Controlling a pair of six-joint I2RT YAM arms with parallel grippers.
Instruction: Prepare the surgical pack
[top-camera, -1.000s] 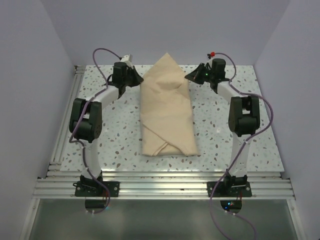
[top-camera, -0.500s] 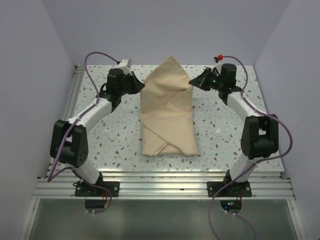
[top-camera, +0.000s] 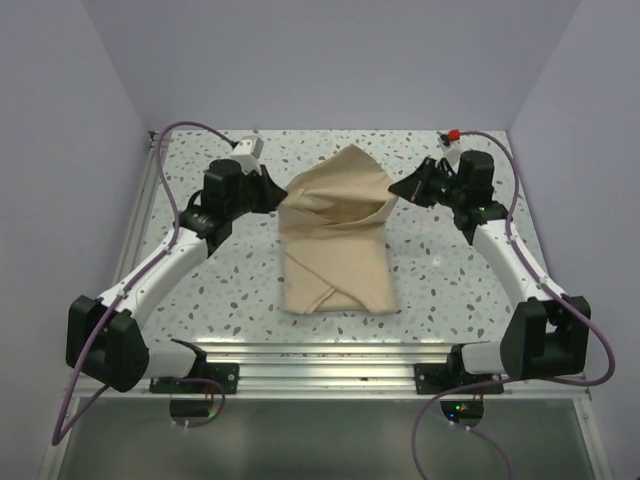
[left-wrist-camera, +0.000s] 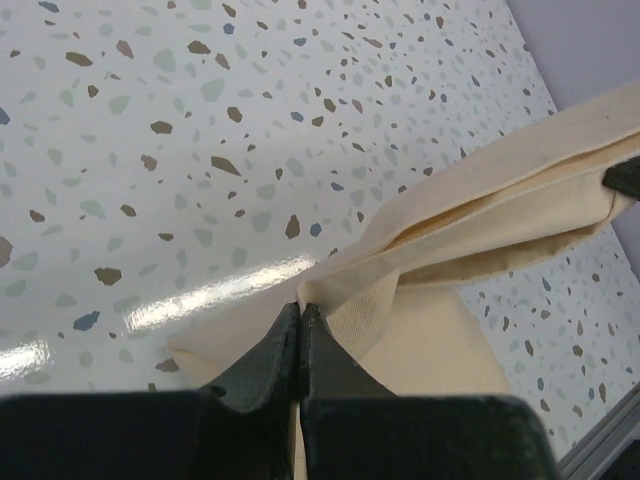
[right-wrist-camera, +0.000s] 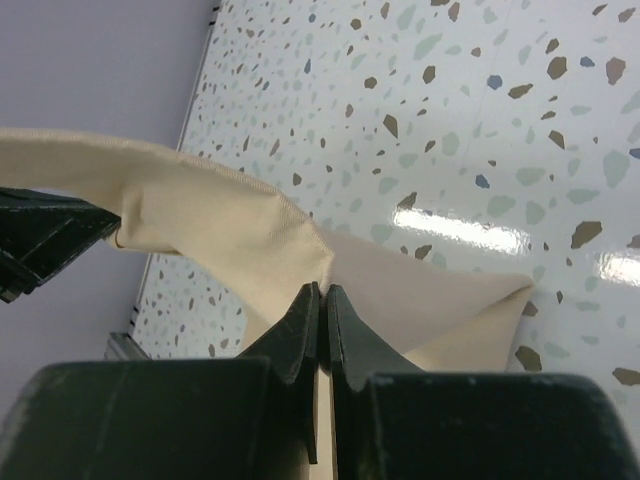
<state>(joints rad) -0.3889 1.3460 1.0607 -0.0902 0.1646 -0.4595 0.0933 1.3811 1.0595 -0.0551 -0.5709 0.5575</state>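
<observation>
Near the middle of the top view, the surgical pack (top-camera: 335, 265) lies long from top to bottom on the table (top-camera: 450, 275), its top flap lifted between the left pincer (top-camera: 278, 196) and the right pincer (top-camera: 396, 189), each squeezed tight on one side corner.

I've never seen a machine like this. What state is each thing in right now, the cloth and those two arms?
surgical pack: partly folded, near part lying flat on the table, far flap lifted off it.
left end effector: shut, pinching the flap's left edge.
right end effector: shut, pinching the flap's right edge.
</observation>
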